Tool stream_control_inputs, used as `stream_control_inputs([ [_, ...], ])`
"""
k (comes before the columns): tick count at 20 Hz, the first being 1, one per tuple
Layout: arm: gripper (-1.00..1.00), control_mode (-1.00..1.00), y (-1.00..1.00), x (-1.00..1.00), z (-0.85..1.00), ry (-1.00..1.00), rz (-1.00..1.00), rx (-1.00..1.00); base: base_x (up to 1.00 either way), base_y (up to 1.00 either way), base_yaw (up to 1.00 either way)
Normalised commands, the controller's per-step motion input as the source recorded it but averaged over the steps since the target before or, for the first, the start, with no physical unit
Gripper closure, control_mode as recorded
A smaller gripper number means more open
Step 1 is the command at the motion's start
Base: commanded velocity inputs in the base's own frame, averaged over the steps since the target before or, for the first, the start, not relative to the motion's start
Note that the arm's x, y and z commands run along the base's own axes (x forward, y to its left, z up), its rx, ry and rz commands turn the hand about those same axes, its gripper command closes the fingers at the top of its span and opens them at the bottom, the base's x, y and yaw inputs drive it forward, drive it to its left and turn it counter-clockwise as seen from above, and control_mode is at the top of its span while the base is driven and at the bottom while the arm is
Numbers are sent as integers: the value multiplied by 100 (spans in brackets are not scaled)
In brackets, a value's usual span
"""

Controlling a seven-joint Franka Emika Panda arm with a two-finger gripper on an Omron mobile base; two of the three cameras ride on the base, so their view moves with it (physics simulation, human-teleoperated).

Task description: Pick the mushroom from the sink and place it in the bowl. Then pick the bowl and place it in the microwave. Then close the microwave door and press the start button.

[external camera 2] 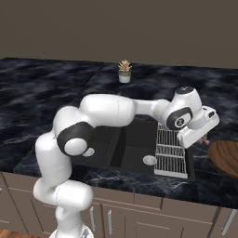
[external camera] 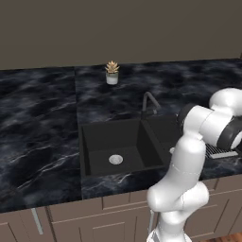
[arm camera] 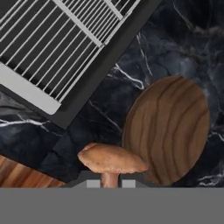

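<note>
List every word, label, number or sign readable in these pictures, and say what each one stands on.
None: no readable text in any view.
The bowl, the mushroom held in the gripper, the sink, the white wire rack, the potted plant and the marble counter all carry no lettering, brand or number.

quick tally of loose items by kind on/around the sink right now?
Mushroom, held in the end effector: 1
Wooden bowl on the counter: 1
Potted plant behind the sink: 1
White wire rack over the sink's right side: 1
Total: 4
</note>
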Motion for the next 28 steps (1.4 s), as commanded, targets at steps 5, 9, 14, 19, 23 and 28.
stream_control_inputs([
  [5, 100, -100, -41, 27, -28, 5, 0, -3, 0, 0, 0],
  [9, 100, -100, -51, 20, -37, 0, 2, 0, 0, 0, 0],
  [14, 100, -100, -47, 24, -14, 0, 3, 0, 0, 0, 0],
  [19, 100, -100, -29, 23, -8, 0, 5, 0, 0, 0, 0],
  [23, 100, -100, -17, 6, -31, 0, 6, 2, 0, 0, 0],
  [28, 100, -100, -2, 0, -44, 0, 3, 5, 0, 0, 0],
])
